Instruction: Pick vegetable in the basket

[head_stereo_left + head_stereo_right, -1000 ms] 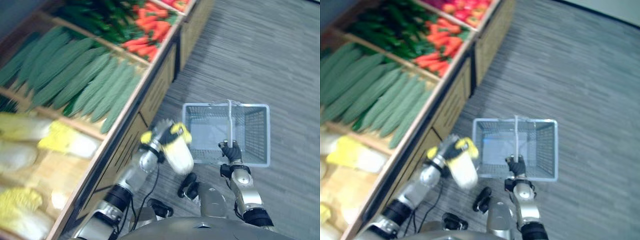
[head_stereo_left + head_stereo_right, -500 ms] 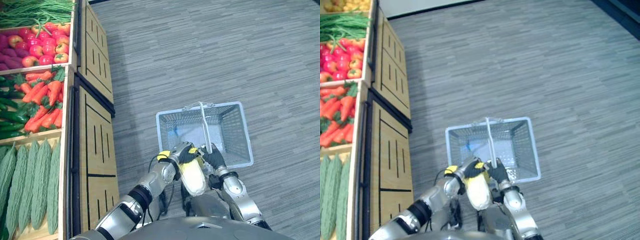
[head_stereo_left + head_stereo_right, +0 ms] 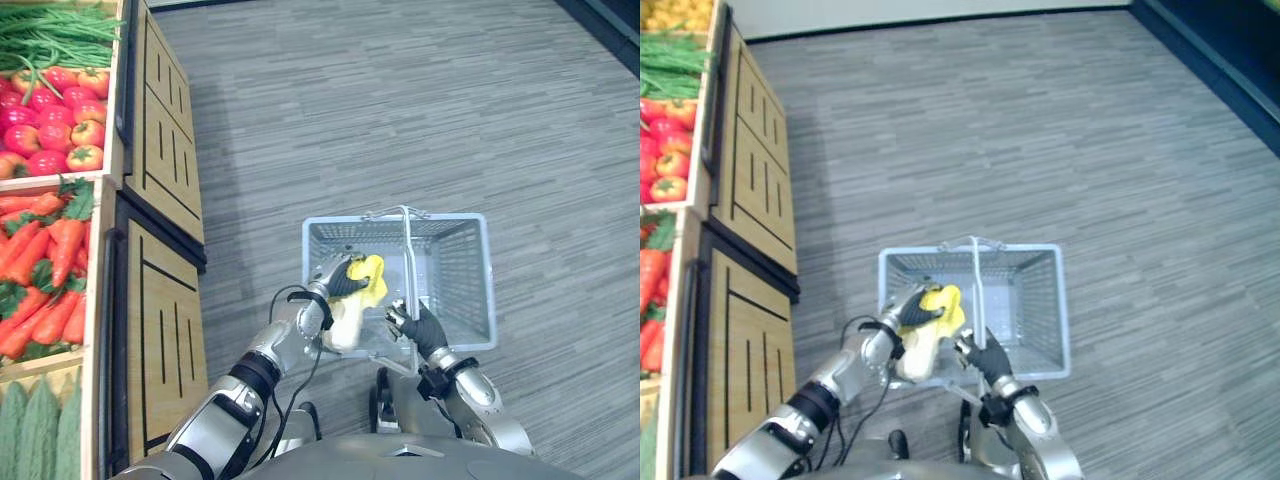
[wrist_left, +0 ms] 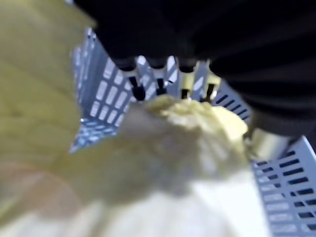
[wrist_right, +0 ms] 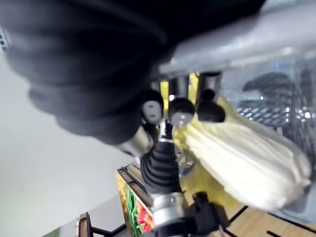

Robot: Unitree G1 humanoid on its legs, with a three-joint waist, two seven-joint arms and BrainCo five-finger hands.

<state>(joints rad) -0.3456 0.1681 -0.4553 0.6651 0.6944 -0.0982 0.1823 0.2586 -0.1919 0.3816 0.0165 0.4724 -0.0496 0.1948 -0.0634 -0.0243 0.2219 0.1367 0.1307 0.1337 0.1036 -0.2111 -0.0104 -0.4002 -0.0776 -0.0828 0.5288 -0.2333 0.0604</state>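
Observation:
A pale yellow-and-white napa cabbage (image 3: 352, 305) lies in the left half of the light blue wire basket (image 3: 455, 270), its white end at the near rim. My left hand (image 3: 340, 280) rests on the cabbage's leafy top. In the left wrist view its fingers (image 4: 136, 90) reach out straight over the cabbage (image 4: 163, 163), with the basket's mesh wall (image 4: 106, 89) beyond. My right hand (image 3: 425, 328) is shut on the near end of the basket's handle (image 3: 408, 250). The right wrist view shows its fingers (image 5: 180, 111) curled round the grey bar, the cabbage (image 5: 247, 158) just past them.
A wooden produce stand (image 3: 165, 290) runs along the left, with tomatoes (image 3: 50, 120), carrots (image 3: 40, 270), green beans (image 3: 50, 30) and ridged green gourds (image 3: 40, 440). Grey plank floor (image 3: 520, 120) stretches ahead and to the right of the basket.
The camera has swung away from the stand. My left hand has carried the cabbage from outside the near rim into the basket, and its fingers have straightened. The right hand keeps the handle.

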